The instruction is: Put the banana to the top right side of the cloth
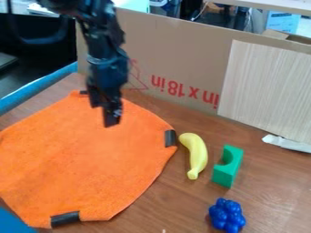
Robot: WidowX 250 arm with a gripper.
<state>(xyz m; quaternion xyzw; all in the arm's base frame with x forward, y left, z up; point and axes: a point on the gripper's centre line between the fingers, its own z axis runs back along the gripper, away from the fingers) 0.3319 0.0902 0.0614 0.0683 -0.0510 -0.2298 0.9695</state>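
OK, pincer (111, 119) hangs prob. above orange cloth (91, 159), apart fr. banana (196, 154); can't tell if wide or narrow.

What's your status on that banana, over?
Claw above orange cloth. Banana on table, right of cloth. Green block close beside banana, might crowd the claw.

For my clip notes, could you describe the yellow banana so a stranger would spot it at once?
Find the large orange cloth on the brown wooden table; past its right edge in the picture, near a black strip, lies the yellow banana. It is slim and curved, whereas its neighbours are a green block with a rounded notch and a blue knobbly cluster.
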